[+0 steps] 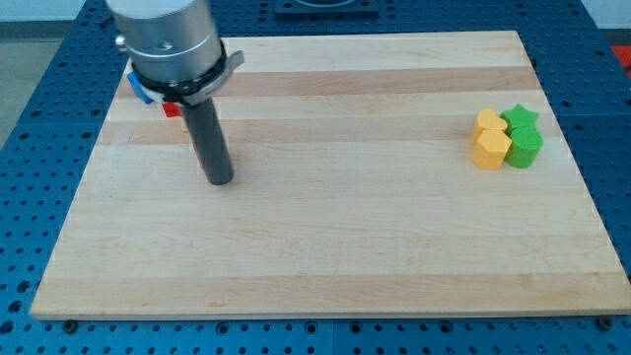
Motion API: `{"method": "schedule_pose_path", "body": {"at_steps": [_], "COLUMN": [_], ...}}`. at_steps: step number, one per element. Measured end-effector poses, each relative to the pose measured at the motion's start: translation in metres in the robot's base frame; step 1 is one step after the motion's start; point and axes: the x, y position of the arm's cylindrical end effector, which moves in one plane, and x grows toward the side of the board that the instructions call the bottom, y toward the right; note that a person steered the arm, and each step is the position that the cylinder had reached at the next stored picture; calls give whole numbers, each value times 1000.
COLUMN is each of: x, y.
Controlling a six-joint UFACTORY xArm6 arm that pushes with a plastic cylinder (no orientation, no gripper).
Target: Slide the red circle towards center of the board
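1. Camera view shows my tip (220,181) resting on the surface (325,247) in its left half, at the bottom end of a straight dark rod (209,138); the arm carries no fingers, so no opening can be told.
2. A sliver of red (196,155) shows along the rod's left edge just above my tip; I cannot tell whether it is the red circle or what shape it has.
3. A red block (172,108) sits near the surface's top left corner, partly hidden under the arm's grey housing (170,39); its shape cannot be made out.
4. A blue block (139,88) lies just left of it, also mostly hidden.
5. Far to the view's right, well apart from my tip, four blocks cluster touching: two yellow blocks (489,138) on the left, a green star (520,118) and a green block (525,147) on the right.
6. No writing or labels can be read.
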Motion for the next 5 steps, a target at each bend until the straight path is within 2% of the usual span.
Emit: {"method": "schedule_pose_path", "body": {"at_steps": [1, 3, 4, 5], "x": [0, 3, 2, -47], "y": [0, -57, -59, -54]}}
